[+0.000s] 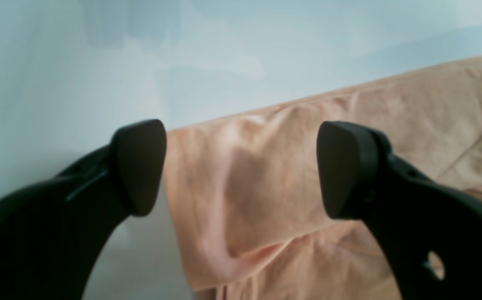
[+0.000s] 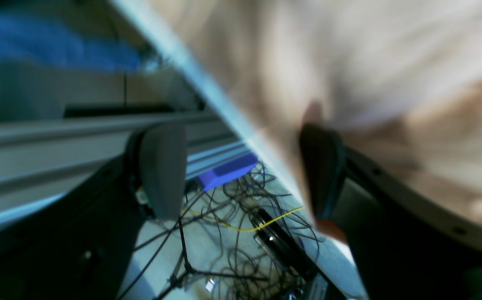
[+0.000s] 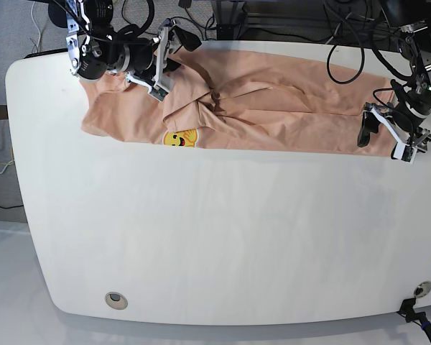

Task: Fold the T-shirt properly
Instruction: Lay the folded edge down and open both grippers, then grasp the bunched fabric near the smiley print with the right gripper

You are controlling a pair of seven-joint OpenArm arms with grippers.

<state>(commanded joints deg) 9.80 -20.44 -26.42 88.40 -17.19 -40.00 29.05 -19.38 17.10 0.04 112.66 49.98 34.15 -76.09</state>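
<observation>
One T-shirt point(image 3: 273, 108), two grippers, one white table point(image 3: 215, 237); no containers seen. Base view, left to right: right gripper point(image 3: 163, 63) sits over the far left part of the table, above the shirt's bunched upper section. The peach-pink T-shirt lies along the table's far edge as a long band, partly folded over itself, creased near the middle; one yellow smiley-face print point(image 3: 177, 138) shows on its near edge, left of centre. Left gripper point(image 3: 384, 132) is at the far right, at the shirt's right-hand end. Near the table's front edge, one round grommet point(image 3: 115, 299) at left, a second point(image 3: 419, 289) at right. Right wrist view, blurred: right gripper point(image 2: 241, 175) jaws spread, one pad point(image 2: 162, 168) out past the table edge over tangled cables point(image 2: 241, 233) on the floor, the other against or under the cloth point(image 2: 349, 75); cannot tell if it touches. Left wrist view: left gripper point(image 1: 241, 166) jaws spread wide, nothing pinched; a folded corner of the shirt point(image 1: 245, 200) lies between and beyond the two pads point(image 1: 141, 166), flat on the table, one pad over bare table, the other over cloth.
</observation>
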